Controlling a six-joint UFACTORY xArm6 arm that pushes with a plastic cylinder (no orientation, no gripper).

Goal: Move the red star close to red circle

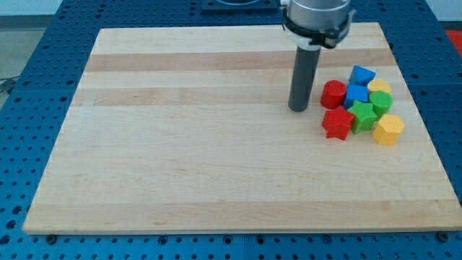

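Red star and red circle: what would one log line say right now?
my tip: left of cluster, touching nothing | red star: just below red circle | state: close together

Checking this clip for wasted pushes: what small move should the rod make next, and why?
Probably none beyond backing my tip slightly toward the view's left. The red star already sits right below the red circle, apparently touching, within the cluster. My tip stands just left of both, so another push risks separating them.
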